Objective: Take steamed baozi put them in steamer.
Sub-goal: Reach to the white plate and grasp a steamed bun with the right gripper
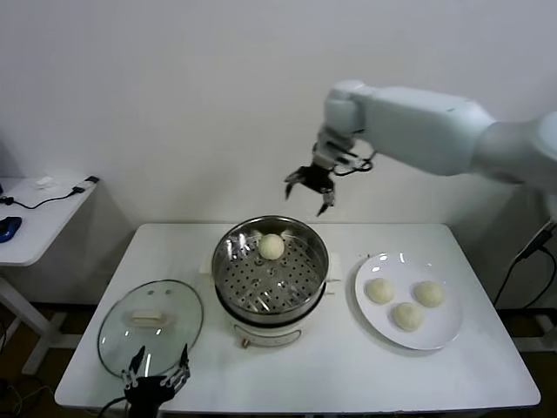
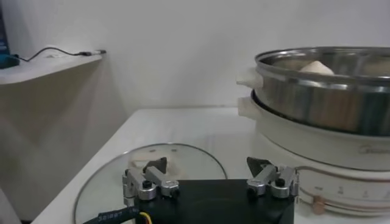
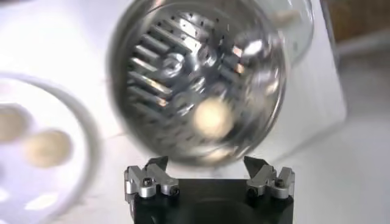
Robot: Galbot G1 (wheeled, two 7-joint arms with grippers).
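The right claw (image 1: 311,185) hangs in the air above the far edge of the desk (image 1: 331,366), past the steamer's far rim, its fingers spread wide and holding nothing. In the right wrist view the same claw (image 3: 209,173) looks down into the basket with both fingertips apart. Below it, the steamer (image 1: 271,272) stands near the middle of the desk, a shiny perforated basket on a white pot base. One steamed baozi (image 1: 271,246) lies on the perforated floor, towards the far side of the basket. Three more baozi (image 1: 406,303) sit close together on a white plate (image 1: 439,332) just beside the steamer, towards the right edge of the desk. The left claw (image 1: 157,374) rests low at the near edge, close to the near left corner, fingers apart and empty, just at the near rim of a glass lid (image 1: 150,323) that lies flat on the desk to the left of the steamer.
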